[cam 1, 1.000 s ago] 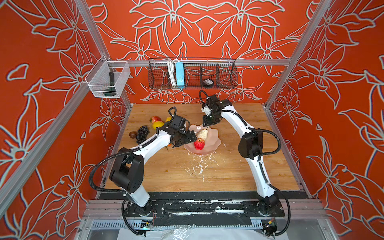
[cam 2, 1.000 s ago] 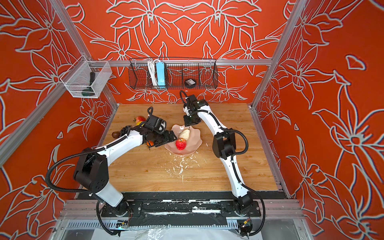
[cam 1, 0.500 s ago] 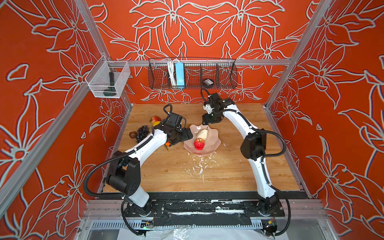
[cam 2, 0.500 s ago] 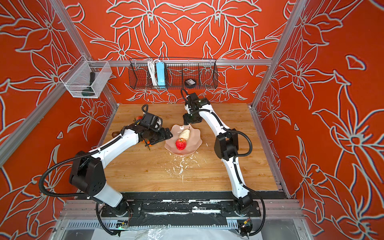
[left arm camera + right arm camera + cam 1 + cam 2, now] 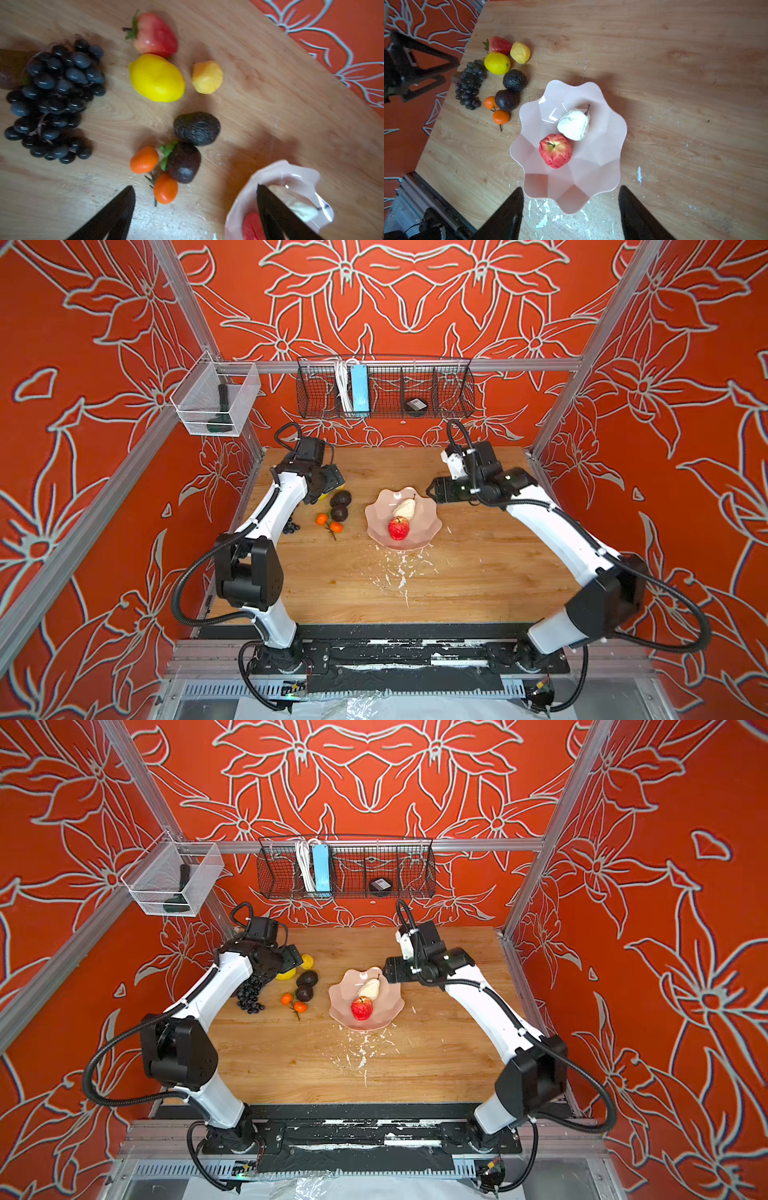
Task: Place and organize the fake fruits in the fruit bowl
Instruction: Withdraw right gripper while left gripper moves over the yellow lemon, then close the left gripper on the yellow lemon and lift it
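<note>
Two fake fruits inside fruit bowl (image 5: 591, 178) at mid-table: red apple (image 5: 555, 150) touching pale pear (image 5: 574, 124). Beside bowl on wooden table (image 5: 675, 62): grape bunch (image 5: 469, 85), lemon (image 5: 497, 63), strawberry (image 5: 499, 44), yellow-orange piece (image 5: 520, 52), avocado, mangosteen (image 5: 514, 80), two small oranges (image 5: 501, 117). Left gripper (image 5: 195, 187) over that cluster, fingers wide apart, empty. Right gripper (image 5: 571, 188) by bowl's rim, fingers apart, empty. Black wire basket (image 5: 453, 406) on back wall: blue power strip (image 5: 359, 389), white cable (image 5: 341, 385). Clear mesh box (image 5: 195, 423): dark object (image 5: 220, 414).

**Two fruits in, the rest outside**

The pink scalloped bowl (image 5: 596, 172) stands upright near the table's (image 5: 675, 83) middle and holds a red apple (image 5: 555, 150) and a pale pear (image 5: 574, 124), side by side. Toward the far-left corner lie the others: grapes (image 5: 469, 85), lemon (image 5: 497, 63), strawberry (image 5: 499, 44), a small yellow fruit (image 5: 520, 52), a dark avocado, a mangosteen and two stemmed oranges (image 5: 501, 117).
</note>
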{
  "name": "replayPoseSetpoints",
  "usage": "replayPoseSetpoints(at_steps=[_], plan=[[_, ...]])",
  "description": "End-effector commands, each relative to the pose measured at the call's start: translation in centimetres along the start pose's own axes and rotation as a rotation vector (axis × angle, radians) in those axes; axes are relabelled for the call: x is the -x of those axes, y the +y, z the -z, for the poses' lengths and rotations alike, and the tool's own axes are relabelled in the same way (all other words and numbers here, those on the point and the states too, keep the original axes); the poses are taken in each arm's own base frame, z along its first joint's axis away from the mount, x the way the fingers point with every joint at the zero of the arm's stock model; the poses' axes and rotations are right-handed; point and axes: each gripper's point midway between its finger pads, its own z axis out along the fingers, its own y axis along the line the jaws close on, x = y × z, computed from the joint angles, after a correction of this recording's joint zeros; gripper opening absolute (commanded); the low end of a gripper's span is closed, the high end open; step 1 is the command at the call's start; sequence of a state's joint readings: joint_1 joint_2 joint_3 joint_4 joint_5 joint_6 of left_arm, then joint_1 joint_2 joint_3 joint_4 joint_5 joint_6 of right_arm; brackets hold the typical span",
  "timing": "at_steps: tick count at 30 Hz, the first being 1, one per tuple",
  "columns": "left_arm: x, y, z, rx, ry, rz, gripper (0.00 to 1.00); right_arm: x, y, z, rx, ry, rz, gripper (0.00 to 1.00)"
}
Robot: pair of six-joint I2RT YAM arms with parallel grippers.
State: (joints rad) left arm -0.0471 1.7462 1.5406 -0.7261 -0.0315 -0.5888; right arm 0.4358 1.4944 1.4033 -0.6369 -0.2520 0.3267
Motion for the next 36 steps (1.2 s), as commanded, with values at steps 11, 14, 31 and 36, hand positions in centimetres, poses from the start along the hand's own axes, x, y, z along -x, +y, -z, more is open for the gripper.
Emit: replayPoseSetpoints(at_steps=[11, 14, 31, 36], plan=[[1.3, 2.7, -8.0, 0.040, 0.119, 0.246, 0.98, -5.2, -0.1, 2.4, 0.093, -0.089, -0.015, 0.80], [2.1, 2.9, -9.2, 0.053, 0.115, 0.267, 0.98, -6.7, -0.4, 2.1, 0.102, -0.075, -0.017, 0.80], [4.7, 4.4, -12.5, 0.196, 0.118, 0.327, 0.98, -8.2, -0.8, 1.1, 0.113, -0.037, -0.034, 0.80], [4.3, 5.0, -13.1, 0.225, 0.132, 0.334, 0.98, -8.4, -1.0, 0.8, 0.110, -0.028, -0.038, 0.80]])
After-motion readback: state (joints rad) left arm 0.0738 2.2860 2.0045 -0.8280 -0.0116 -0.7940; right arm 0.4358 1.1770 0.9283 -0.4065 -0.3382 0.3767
